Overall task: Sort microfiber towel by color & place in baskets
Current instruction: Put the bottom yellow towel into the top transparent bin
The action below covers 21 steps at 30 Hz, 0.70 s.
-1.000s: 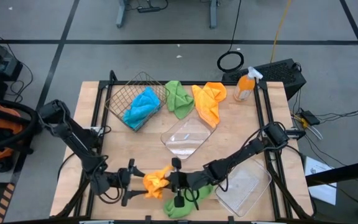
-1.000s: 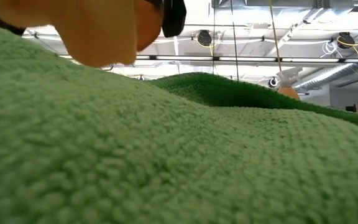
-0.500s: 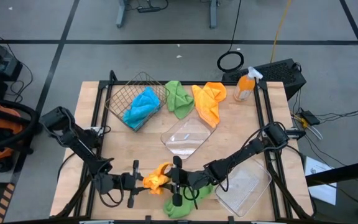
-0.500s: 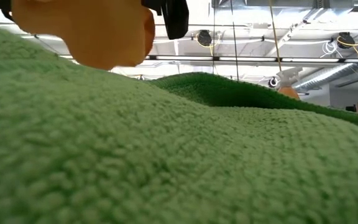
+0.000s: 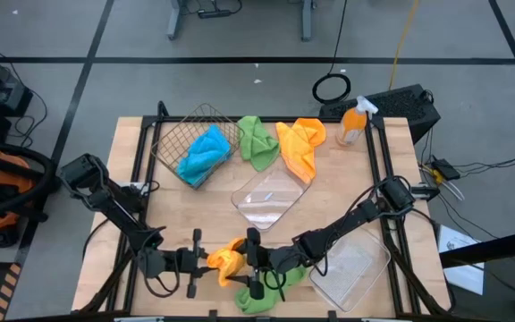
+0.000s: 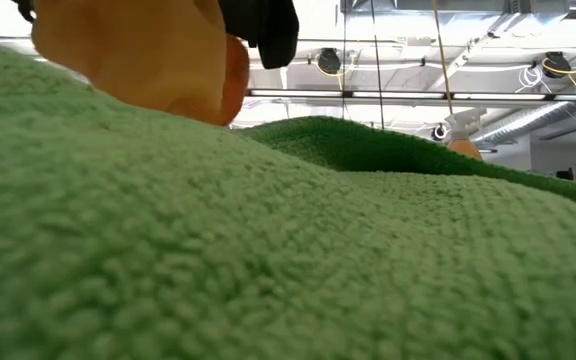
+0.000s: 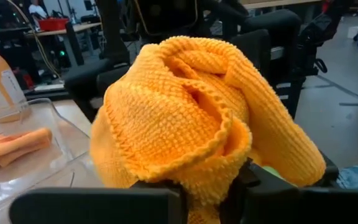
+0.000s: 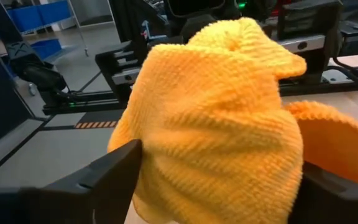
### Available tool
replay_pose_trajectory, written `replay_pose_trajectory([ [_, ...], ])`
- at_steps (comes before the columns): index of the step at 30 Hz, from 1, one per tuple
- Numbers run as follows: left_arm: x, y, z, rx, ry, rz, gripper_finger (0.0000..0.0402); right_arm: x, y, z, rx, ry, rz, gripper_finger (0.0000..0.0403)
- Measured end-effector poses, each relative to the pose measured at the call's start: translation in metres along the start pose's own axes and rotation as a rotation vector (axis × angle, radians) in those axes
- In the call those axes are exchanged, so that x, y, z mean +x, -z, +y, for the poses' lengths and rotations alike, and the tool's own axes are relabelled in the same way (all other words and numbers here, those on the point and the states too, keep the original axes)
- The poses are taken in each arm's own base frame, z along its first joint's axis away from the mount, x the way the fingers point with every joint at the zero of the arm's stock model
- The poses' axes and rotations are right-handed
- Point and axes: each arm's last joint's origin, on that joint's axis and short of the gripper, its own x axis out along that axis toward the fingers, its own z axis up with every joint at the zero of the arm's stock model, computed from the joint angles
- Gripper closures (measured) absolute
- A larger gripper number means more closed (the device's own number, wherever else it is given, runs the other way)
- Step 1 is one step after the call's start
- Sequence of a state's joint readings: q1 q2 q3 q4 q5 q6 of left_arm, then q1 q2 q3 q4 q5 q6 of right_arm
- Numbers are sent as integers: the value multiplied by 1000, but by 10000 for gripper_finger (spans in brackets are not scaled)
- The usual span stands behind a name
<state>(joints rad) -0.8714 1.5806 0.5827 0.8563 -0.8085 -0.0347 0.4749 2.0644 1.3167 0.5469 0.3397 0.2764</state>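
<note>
1. The left gripper [image 5: 206, 262] and the right gripper [image 5: 244, 261] are meeting near the table's front edge, the left one pinching one bunched orange towel [image 5: 225, 260], the right one open around it; the left wrist view is showing that towel [image 7: 191, 118] bulging up out of the left jaws, and the right wrist view is showing it [image 8: 222, 106] filling the gap between the right jaws.
2. A lime green towel [image 5: 266, 288] is lying just below and beside the right jaws, at the table's front edge; in the low view it [image 6: 298, 250] is filling almost the whole picture, with the held orange cloth [image 6: 148, 50] hanging above it.
3. The dark wire basket [image 5: 173, 139] is sitting well beyond the jaws, toward the far left of the table [image 5: 338, 179], and is holding a blue towel [image 5: 204, 152].
4. A clear tray [image 5: 266, 199] is lying between the jaws and the far towels, tilted at an angle; the far orange towel is lying partly in it.
5. A second clear tray [image 5: 356, 264] is resting to the right of the right jaws, under the right arm; no cloth is showing in it.
6. Another green towel [image 5: 256, 140] and another orange towel [image 5: 298, 148] are lying side by side on the wood far beyond the jaws, just right of the wire basket, the orange one partly in the tilted clear tray.
7. An orange spray bottle [image 5: 352, 123] is standing past the far orange cloth, near the table's far right corner.
</note>
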Motion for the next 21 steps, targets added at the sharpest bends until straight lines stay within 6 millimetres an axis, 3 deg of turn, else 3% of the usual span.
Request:
replay_pose_trajectory([
  [4, 5, -5, 1, 30, 1, -11, 353, 0, -1, -1, -5, -5, -2, 111],
  [9, 10, -10, 2, 48, 24, -21, 354, 0, -1, 0, -27, -44, 2, 154],
  [12, 13, -11, 4, 35, 37, -26, 354, 1, -2, 0, -38, -46, -9, 203],
  [18, 11, -15, 3, -12, 44, -53, 338, 0, -2, 0, -80, -51, -6, 349],
  [21, 9, -15, 1, -59, 52, -51, 301, 0, -1, 0, -103, -50, 6, 367],
])
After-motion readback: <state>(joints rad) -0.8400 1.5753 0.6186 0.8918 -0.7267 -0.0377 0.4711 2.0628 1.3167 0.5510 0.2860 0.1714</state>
